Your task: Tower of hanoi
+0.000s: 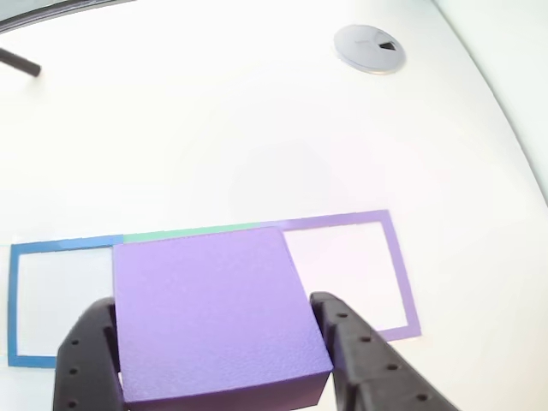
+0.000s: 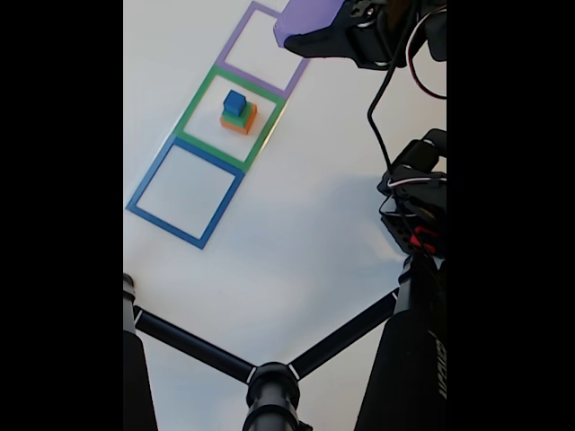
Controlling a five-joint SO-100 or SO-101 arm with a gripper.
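Fixed view shows our tool (image 2: 310, 31) carrying the purple block (image 2: 305, 14) above the purple tape square (image 2: 262, 47), while the blue cube (image 2: 235, 101), green block (image 2: 233, 118) and orange block (image 2: 239, 120) stand stacked inside the green tape square (image 2: 230, 115). In the other view we see the two fingers (image 1: 353, 342) pressing the block's left and right sides, closed on it. We judge the grip shallow: the block looks tilted, its near edge low, so it may slip or land crooked across the tape line. The block is flat and square, so it has no clear long axis; its broad face looks upward.
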